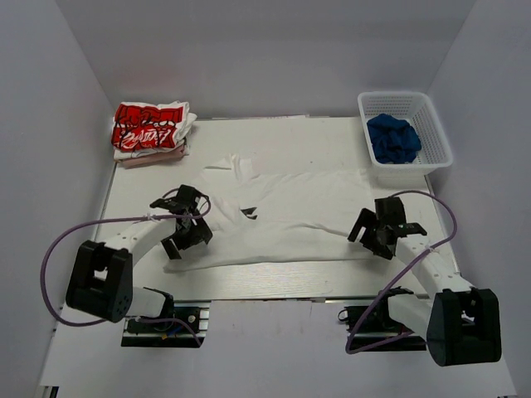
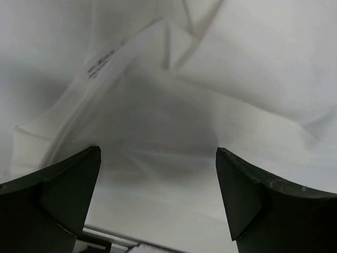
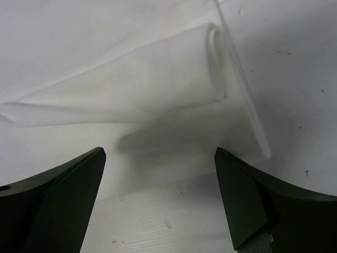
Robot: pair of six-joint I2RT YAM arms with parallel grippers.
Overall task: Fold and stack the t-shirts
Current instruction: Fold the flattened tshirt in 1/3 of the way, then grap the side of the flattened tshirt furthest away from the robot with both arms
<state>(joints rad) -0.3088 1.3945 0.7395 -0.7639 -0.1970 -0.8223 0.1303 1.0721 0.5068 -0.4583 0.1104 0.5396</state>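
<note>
Top external: t-shirts (image 1: 290, 225), one basket (image 1: 437, 133)

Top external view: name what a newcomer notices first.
The white t-shirt sprawls rumpled across the middle, the left gripper and right gripper open over its ends. Far left sits the folded red-and-black printed shirt; far right, a white basket holding blue cloth.

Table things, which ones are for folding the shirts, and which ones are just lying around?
For the job: white shirt, spread out; red-and-black printed shirt, folded in the far left corner; left gripper and right gripper, both open by the white shirt.
Also for the job: white basket at the far right; blue cloth inside it.
</note>
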